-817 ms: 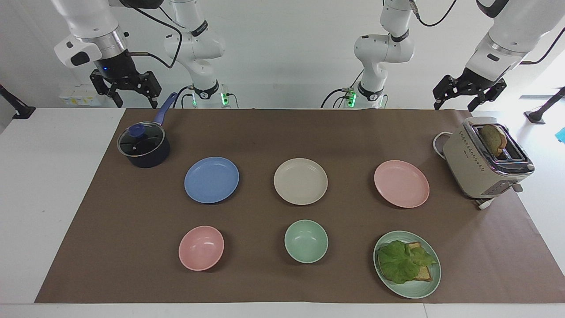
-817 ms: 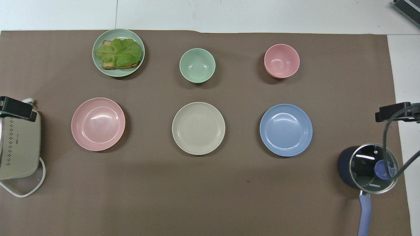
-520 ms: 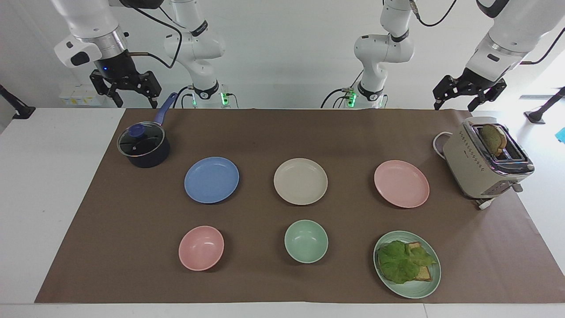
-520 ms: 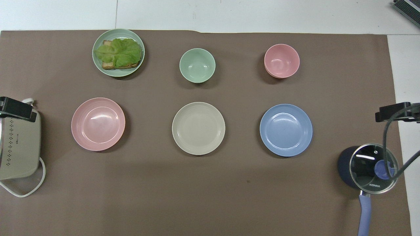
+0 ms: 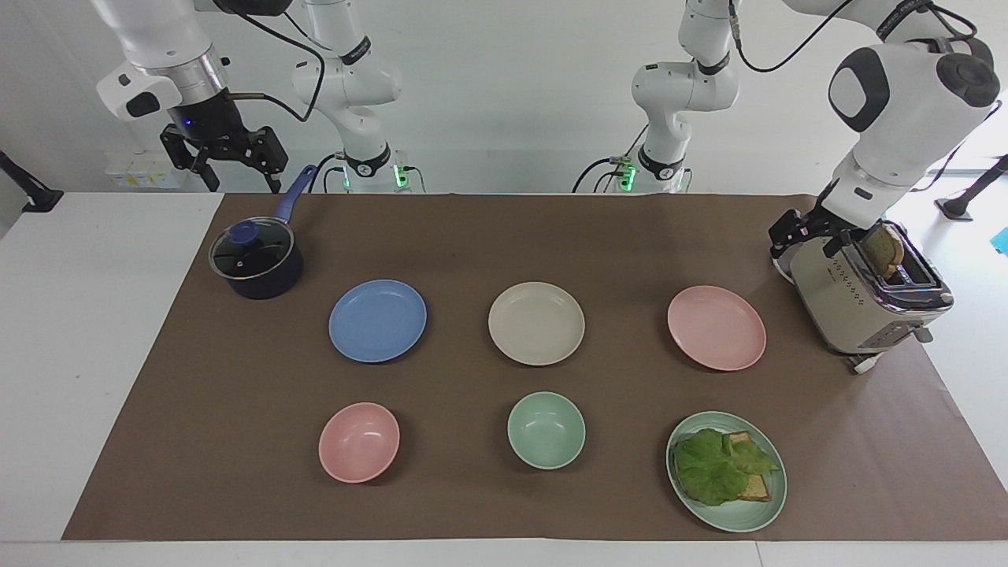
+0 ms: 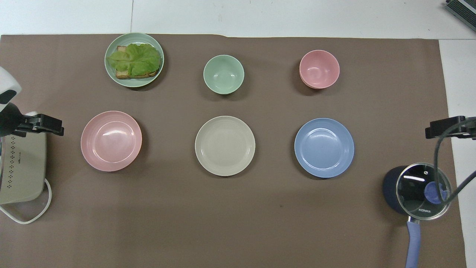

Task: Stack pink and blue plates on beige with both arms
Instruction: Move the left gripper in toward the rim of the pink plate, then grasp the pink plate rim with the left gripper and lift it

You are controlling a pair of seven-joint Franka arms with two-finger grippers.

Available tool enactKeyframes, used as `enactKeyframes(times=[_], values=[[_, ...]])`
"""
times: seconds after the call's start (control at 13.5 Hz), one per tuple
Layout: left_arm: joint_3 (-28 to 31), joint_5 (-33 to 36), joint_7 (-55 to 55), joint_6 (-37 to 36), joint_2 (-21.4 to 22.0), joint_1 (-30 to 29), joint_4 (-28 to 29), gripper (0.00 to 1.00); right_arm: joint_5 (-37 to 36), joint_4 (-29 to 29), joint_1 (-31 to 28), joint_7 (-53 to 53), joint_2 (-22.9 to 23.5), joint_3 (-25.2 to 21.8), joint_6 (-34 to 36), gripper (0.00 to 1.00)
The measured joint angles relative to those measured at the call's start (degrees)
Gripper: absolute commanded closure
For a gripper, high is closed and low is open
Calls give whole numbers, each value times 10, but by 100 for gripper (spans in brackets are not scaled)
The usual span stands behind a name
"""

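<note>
Over by the saucepan [image 5: 256, 260], your right end effector [image 5: 223, 160] hangs wide open, holding nothing. Nothing's stacked yet imo: blue plate [image 5: 377, 320], beige plate [image 5: 536, 323] and pink plate [image 5: 716, 327] sit in one row on the tabletop [image 5: 472, 236], well apart, beige in the middle. All three lie flat, face up; they're round, so no long axis. Left end effector [image 5: 802, 236] is high up beside the toaster [image 5: 866, 295], near the pink plate, also open and empty. Both lifts are left to do.

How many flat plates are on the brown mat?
4. The blue plate, beige plate and pink plate lie in a row, beige in the middle. A green plate carrying lettuce and toast lies farther from the robots than the pink one. None looks hidden.
</note>
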State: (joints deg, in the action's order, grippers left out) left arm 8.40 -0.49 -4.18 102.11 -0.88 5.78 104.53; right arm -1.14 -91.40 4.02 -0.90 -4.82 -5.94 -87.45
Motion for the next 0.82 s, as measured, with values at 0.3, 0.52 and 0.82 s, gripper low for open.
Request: enactKeyframes(times=[0.3, 0.52, 0.82], values=[[0, 0, 1, 104, -11, -5, 100, 0, 0, 0, 0, 0, 0, 0, 0, 0], [1, 0, 16, 145, -44, -18, 126, 0, 0, 0, 0, 0, 0, 0, 0, 0], [0, 0, 67, 192, -79, -24, 151, 0, 0, 0, 0, 0, 0, 0, 0, 0]])
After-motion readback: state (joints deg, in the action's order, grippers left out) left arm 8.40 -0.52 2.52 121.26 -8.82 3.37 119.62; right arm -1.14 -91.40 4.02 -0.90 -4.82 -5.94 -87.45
